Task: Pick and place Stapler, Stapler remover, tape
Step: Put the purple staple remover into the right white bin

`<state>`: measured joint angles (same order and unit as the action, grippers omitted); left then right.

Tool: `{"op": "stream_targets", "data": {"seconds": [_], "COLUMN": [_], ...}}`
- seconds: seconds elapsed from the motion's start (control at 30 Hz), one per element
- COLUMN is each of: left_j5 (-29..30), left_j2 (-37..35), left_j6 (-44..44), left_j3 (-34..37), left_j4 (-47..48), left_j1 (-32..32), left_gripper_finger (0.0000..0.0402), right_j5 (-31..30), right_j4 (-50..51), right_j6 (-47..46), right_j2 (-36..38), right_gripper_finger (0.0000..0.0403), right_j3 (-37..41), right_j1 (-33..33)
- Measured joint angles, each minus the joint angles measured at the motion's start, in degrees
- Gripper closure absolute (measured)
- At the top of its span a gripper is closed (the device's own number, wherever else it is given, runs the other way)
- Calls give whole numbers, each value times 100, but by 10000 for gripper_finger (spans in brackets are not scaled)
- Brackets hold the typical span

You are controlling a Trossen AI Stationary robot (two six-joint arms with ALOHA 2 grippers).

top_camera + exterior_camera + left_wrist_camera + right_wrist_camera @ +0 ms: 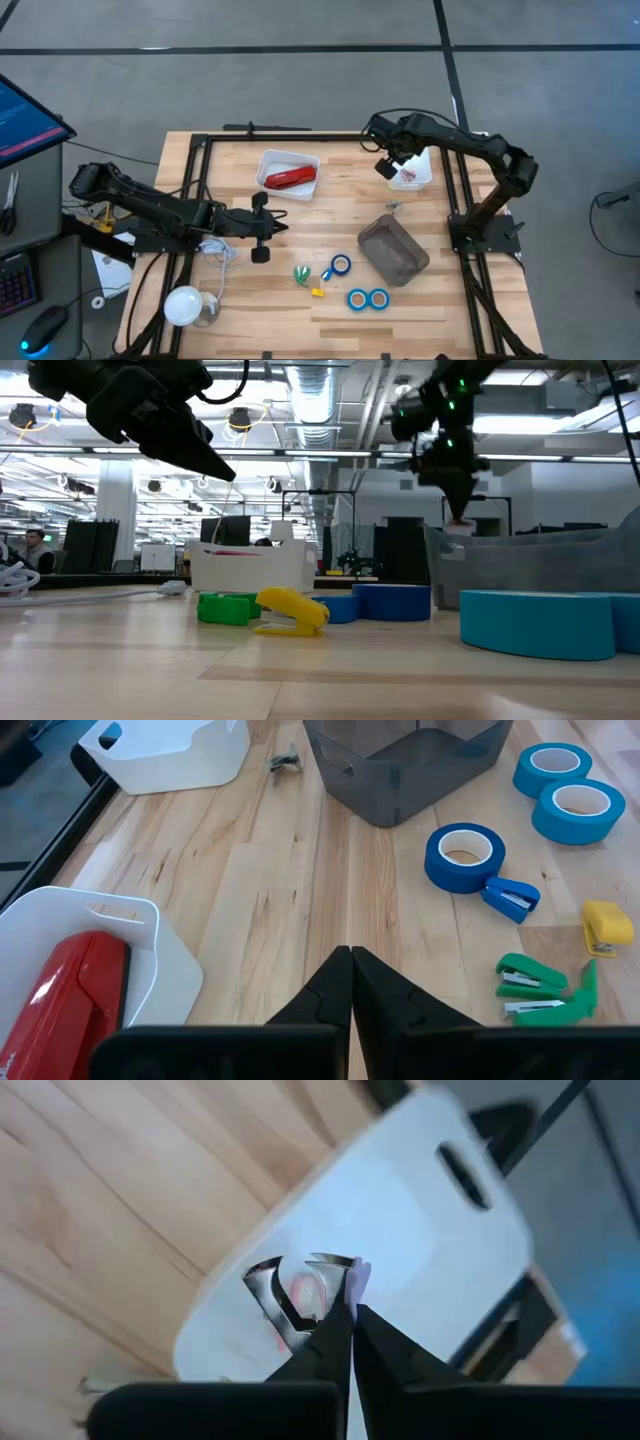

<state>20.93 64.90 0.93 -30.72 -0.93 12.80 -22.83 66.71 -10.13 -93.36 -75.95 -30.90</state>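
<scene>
- One stapler (289, 179), red and glossy, lies inside a white bin (268, 160) at the far side of the table (430, 300); in the left wrist view the stapler (65, 1000) fills that bin's (170, 970) near corner.
- Three blue tape rolls: one (341, 265) stands just left of the grey bin (420, 262), and a pair (357, 298) (378, 298) lie side by side, touching, just in front of the grey bin.
- Small coloured staplers, all left of the grey bin: one blue (511, 898) touching the lone tape roll (465, 857), one yellow (606, 926), and two green pieces (530, 977) (545, 1008) close together.
- Two white bins in all: the second (432, 170) sits behind the grey bin, at the table's far right corner.
- Staple removers: one metal-jawed one (300, 1295) is held above that second white bin (430, 1260); a second small metal piece (392, 207) lies on the wood between the grey bin and that white bin.
- One right gripper (351, 1312) hangs just above the second white bin, behind the grey bin, fingers closed on the metal-jawed remover.
- One left gripper (284, 224) hovers well left of the grey bin, just in front of the stapler's bin, fingers together and empty.
- One white lamp-like dome (184, 305) sits far left of the grey bin, near the table's front left corner.
</scene>
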Motion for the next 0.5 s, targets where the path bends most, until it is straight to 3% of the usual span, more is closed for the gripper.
{"op": "stream_targets", "data": {"seconds": [0.5], "left_j5": [0], "left_j2": [0], "left_j6": [-2], "left_j3": [0], "left_j4": [-2], "left_j1": [0], "left_gripper_finger": [400], "right_j5": [551], "right_j4": [-915], "right_j6": [105], "right_j2": [-68], "right_gripper_finger": [403], "right_j3": [1348], "right_j1": [-820]}}
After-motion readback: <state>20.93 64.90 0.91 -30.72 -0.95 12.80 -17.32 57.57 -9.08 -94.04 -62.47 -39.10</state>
